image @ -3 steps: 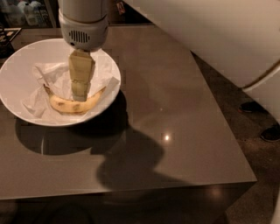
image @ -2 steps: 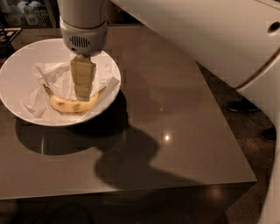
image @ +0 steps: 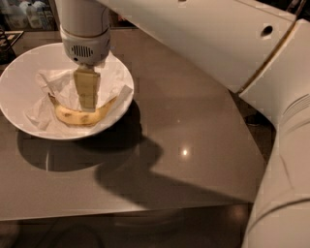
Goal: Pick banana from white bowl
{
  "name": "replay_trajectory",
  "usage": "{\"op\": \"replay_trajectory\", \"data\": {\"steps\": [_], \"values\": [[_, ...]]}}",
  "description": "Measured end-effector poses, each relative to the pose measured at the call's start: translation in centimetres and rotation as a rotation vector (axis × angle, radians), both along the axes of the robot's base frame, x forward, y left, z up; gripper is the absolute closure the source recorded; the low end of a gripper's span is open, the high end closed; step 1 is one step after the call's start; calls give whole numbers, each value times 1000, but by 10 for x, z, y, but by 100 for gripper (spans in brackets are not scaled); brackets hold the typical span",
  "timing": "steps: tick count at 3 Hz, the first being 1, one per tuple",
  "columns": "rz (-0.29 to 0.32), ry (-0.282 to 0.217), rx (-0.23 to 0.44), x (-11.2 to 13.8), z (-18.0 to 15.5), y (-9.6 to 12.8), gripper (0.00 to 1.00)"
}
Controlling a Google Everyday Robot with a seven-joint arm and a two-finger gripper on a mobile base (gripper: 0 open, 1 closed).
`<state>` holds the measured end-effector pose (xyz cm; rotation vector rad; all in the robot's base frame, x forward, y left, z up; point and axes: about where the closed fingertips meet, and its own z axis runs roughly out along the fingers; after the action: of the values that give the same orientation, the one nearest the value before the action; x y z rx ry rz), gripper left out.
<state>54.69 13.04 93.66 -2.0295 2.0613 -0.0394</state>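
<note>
Down in the white bowl (image: 19,72) at the far left of the counter (image: 193,121), the banana (image: 72,117) lies curved along the near side, on crumpled white paper (image: 54,81). The claw (image: 87,107) hangs over the banana's middle, perhaps touching the peel; whether it is apart or together I cannot tell. Bottles (image: 29,14) beyond have labels too blurred to read.

Indoor and dim, likely a kitchen or break-area corner; can't pin it closer. Cues: glossy dark bench (image: 193,116) with a lamp glint (image: 184,152) down-right of the tool (image: 87,97), bottles (image: 28,14) up-left behind it. The tool hangs over a white bowl (image: 14,82).
</note>
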Motion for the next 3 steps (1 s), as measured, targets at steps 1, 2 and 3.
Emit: {"op": "replay_trajectory", "data": {"steps": [1, 2, 3], "values": [[35, 17, -11, 5, -9, 10, 36], [55, 46, -16, 10, -22, 15, 32], [73, 76, -11, 15, -35, 20, 33]]}}
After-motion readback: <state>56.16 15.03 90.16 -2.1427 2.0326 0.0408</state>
